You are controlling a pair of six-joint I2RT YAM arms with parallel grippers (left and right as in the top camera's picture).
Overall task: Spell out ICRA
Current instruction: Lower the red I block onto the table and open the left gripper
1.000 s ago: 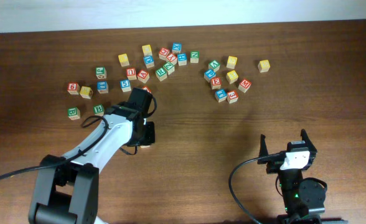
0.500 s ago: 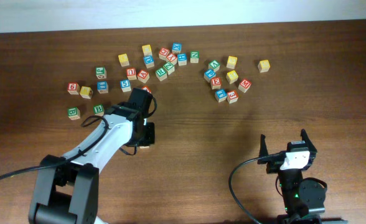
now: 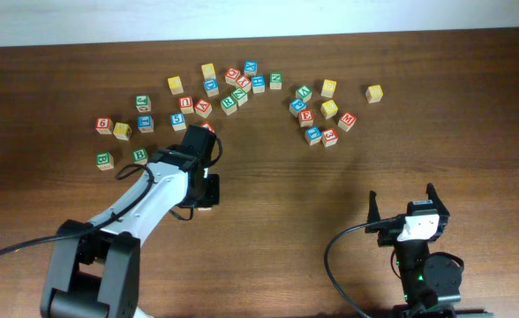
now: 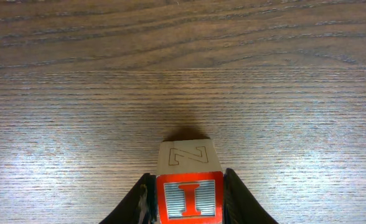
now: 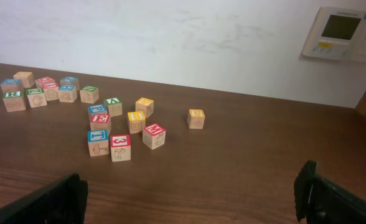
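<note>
Nothing shifts across the last second: my left gripper [image 4: 188, 180] stays pinched on the red I cube [image 4: 189, 198], low over bare table [image 4: 183, 93]. I judge the first of four letters has reached its spot and is due for release. My right gripper [image 5: 195, 199] hangs spread and empty. Count: one cube between my left fingers, nine in the cluster [image 5: 136, 121] ahead-left of my right gripper, and roughly twenty in the scatter [image 3: 211, 87] beyond my left.

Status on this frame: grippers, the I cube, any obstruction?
Left gripper shut on I cube, apart from the other cubes. Right gripper open, empty. Bare tabletop ahead of it.
</note>
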